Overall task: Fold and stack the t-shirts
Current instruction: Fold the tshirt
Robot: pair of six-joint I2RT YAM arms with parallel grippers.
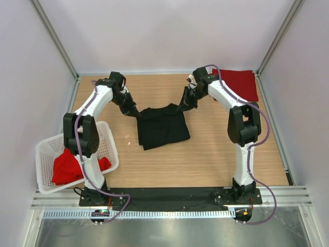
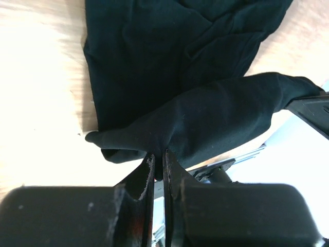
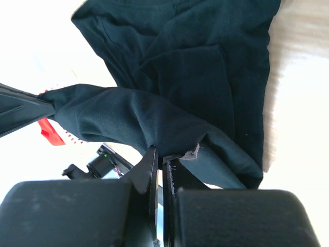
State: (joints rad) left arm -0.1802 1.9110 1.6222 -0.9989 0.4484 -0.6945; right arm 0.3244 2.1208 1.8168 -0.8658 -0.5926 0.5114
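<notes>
Arms stretched forward, left tool (image 2: 159, 157) and right tool (image 3: 160, 154) clamped on the black t-shirt (image 1: 162, 126), edge seemingly lifted

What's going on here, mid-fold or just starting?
Mid-fold, it looks like. The left gripper and the right gripper are each shut on the far edge of the black t-shirt, holding that edge raised and stretched between them while the rest lies on the table. A flat red t-shirt, apparently already folded, sits at the far right corner. A crumpled red shirt waits in the white basket at the near left.
</notes>
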